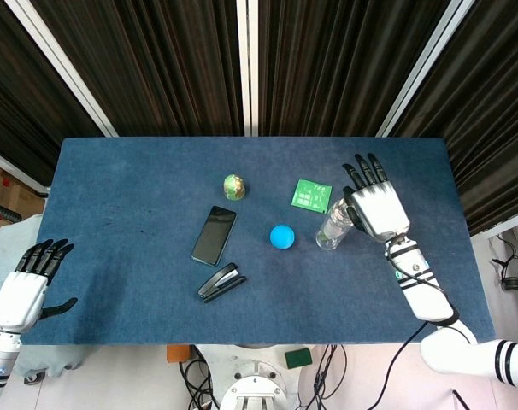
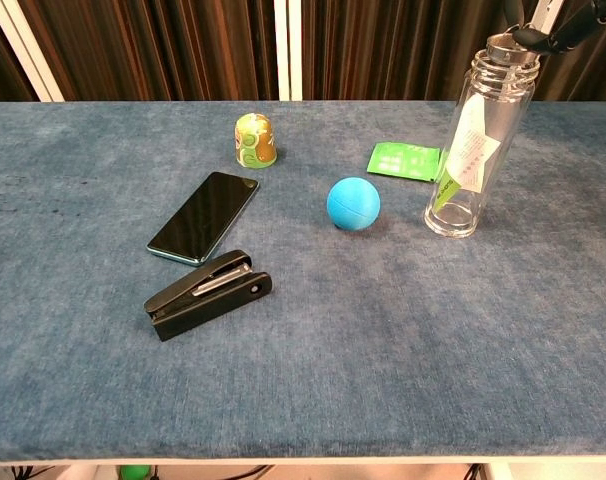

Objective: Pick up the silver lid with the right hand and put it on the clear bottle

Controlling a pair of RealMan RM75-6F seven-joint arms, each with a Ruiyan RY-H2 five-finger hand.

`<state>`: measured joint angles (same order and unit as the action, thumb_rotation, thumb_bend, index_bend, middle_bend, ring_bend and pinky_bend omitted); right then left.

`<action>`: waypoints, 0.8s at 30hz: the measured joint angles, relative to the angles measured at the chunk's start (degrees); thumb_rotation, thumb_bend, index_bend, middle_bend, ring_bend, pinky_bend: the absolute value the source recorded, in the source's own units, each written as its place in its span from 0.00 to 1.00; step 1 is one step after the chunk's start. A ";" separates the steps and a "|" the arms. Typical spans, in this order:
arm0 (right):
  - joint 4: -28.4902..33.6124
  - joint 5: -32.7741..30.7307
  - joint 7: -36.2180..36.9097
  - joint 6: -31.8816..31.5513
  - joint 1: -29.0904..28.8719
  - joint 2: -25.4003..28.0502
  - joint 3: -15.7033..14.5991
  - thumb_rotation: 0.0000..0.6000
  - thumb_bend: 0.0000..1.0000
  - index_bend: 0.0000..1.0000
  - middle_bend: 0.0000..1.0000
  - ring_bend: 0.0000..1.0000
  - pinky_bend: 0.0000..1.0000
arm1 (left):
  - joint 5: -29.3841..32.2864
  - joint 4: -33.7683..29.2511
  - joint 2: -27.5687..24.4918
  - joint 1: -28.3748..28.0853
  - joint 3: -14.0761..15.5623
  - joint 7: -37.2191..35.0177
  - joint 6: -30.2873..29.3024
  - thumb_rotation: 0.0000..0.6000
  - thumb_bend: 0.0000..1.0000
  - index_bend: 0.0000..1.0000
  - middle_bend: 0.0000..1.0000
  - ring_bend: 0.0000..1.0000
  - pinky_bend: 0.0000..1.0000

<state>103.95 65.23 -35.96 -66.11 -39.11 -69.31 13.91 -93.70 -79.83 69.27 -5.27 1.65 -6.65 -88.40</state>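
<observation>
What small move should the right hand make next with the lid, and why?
Probably press the silver lid straight down, then let go. It already sits at the mouth of the clear bottle, while the right hand holds it from above.

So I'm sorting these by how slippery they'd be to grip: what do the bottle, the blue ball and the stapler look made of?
The clear bottle looks like glass or hard clear plastic: see-through, glossy, a paper slip visible inside. The blue ball seems rubber or foam: matte, with only a soft highlight. The stapler looks like black plastic with a metal strip showing in its open mouth.
</observation>
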 measured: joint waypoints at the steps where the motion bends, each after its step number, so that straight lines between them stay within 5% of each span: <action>1: -0.04 -0.01 0.08 0.00 -0.05 -0.04 -0.02 1.00 0.43 0.68 0.13 0.00 0.00 | 0.02 0.01 -0.01 0.01 -0.01 0.03 0.00 1.00 0.05 0.12 0.10 0.06 0.12; 11: 0.06 0.12 0.73 0.64 -0.58 0.22 -0.59 1.00 0.36 0.55 0.10 0.00 0.00 | 0.11 0.12 0.06 0.02 -0.03 -0.11 0.03 1.00 0.05 0.12 0.10 0.06 0.12; 19: 1.15 0.25 1.73 1.65 -0.76 1.92 -1.07 1.00 0.25 0.06 0.01 0.00 0.00 | 0.13 0.23 0.06 0.08 -0.03 -0.19 -0.06 1.00 0.05 0.12 0.10 0.06 0.12; 24: 1.94 1.82 3.84 0.99 -0.23 2.95 -1.15 1.00 0.25 0.00 0.00 0.00 0.00 | 0.01 0.18 0.04 0.10 -0.01 -0.23 -0.21 1.00 0.05 0.12 0.10 0.06 0.12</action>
<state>105.89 67.05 -32.12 -65.12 -39.35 -66.36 12.76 -93.70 -79.66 69.32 -5.17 1.63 -6.88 -88.61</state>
